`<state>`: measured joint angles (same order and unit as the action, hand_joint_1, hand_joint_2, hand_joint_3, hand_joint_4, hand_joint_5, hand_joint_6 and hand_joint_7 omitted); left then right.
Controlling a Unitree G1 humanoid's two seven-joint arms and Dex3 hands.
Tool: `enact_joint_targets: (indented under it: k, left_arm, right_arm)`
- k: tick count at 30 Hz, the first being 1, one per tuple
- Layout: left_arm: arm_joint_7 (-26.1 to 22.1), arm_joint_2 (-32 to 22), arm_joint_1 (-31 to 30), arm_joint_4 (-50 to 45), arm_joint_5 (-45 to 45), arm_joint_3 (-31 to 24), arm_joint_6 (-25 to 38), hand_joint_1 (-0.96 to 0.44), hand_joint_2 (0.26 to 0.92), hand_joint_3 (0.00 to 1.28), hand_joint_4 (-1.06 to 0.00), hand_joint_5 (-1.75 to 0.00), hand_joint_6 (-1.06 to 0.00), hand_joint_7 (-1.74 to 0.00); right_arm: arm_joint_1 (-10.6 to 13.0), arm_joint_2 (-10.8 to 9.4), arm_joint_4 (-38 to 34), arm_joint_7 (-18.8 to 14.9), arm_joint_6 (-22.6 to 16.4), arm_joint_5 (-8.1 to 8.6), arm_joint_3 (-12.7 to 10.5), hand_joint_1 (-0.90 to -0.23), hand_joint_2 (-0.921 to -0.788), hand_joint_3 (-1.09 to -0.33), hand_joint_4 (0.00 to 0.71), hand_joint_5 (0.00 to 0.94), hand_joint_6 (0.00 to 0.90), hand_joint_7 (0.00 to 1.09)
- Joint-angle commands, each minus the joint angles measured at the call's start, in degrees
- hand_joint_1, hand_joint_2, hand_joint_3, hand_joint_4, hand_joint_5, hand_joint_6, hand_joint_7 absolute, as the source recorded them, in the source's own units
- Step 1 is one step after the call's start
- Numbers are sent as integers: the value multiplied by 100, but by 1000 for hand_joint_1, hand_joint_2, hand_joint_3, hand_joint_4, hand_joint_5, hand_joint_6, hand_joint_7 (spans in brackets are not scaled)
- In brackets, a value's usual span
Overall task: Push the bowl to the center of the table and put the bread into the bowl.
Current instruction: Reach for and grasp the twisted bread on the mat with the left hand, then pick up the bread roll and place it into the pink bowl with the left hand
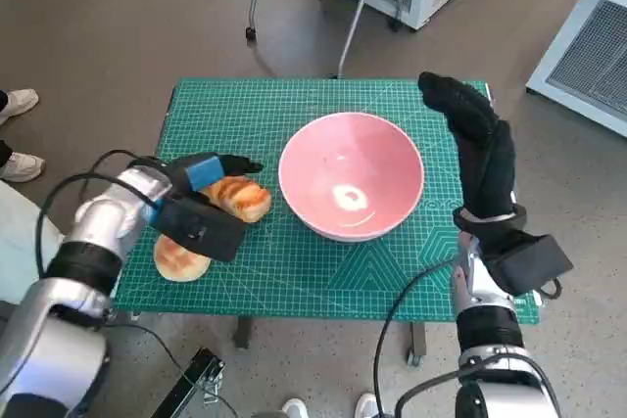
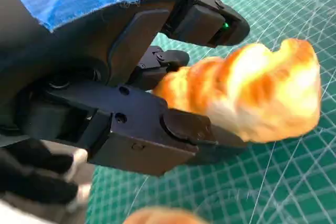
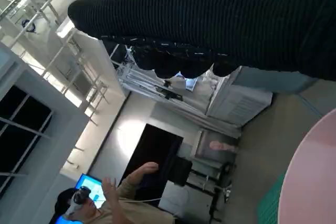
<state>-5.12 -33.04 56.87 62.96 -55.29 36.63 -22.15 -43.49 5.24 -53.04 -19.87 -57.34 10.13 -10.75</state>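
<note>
The pink bowl (image 1: 351, 173) stands empty near the middle of the green mat (image 1: 245, 105); its rim (image 3: 315, 182) shows in the right wrist view. Just left of the bowl lies a golden croissant-like bread (image 1: 242, 197). My left hand (image 1: 201, 175) is open around it, with black fingers (image 2: 205, 19) over one side of the bread (image 2: 247, 93) and another below it. I cannot tell whether the bread is off the mat. My gloved right hand (image 1: 480, 144) stands raised beside the bowl's right side, fingers stretched out, holding nothing.
A second round bread roll (image 1: 179, 259) lies at the mat's front left, under my left forearm, and shows blurred (image 2: 163, 216) in the left wrist view. Chair legs (image 1: 294, 7) and white cabinets stand beyond the table. A person (image 3: 94, 203) sits nearby.
</note>
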Motion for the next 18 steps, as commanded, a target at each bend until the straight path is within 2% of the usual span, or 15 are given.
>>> enact_joint_targets:
  k: [1, 2, 3, 4, 5, 8, 13, 18]
  left_arm:
    - [468, 177, 56, 416, -81, 213, -261, -163, 918, 188, -671, -93, -617, -756]
    - [546, 186, 70, 471, -81, 238, -301, -104, 919, 208, -560, -546, -601, -972]
    - [627, 192, 80, 519, -84, 265, -340, -83, 920, 217, -517, -709, -592, -1052]
    - [689, 197, 92, 564, -85, 291, -369, -53, 920, 221, -469, -951, -585, -1145]
    - [740, 195, 107, 599, -90, 319, -399, -33, 920, 224, -438, -1105, -581, -1204]
    - [825, 190, 155, 706, -89, 383, -466, -10, 921, 201, -427, -1345, -612, -1160]
    - [764, 144, 270, 817, -28, 406, -504, -1, 920, 166, -467, -1447, -646, -1074]
    - [595, 12, 446, 831, 94, 304, -520, 1, 920, 124, -556, -1378, -647, -1072]
  right_arm:
    - [210, -39, 16, -69, 100, 104, 11, -557, -921, -774, 374, 26, 26, 815]
    - [217, -39, 17, -71, 99, 110, 10, -555, -921, -774, 374, 26, 26, 814]
    - [230, -36, 23, -79, 99, 124, 8, -554, -921, -774, 374, 26, 27, 813]
    - [238, -35, 25, -83, 100, 132, 7, -551, -921, -774, 374, 26, 27, 812]
    - [248, -33, 28, -91, 103, 148, 5, -549, -921, -774, 375, 26, 28, 811]
    - [269, -33, 37, -95, 106, 175, -1, -549, -921, -773, 375, 26, 30, 808]
    - [310, -41, 57, -63, 114, 180, -19, -553, -921, -769, 377, 25, 35, 802]
    - [351, -31, 66, 19, 93, 113, -25, -557, -921, -765, 378, 25, 41, 797]
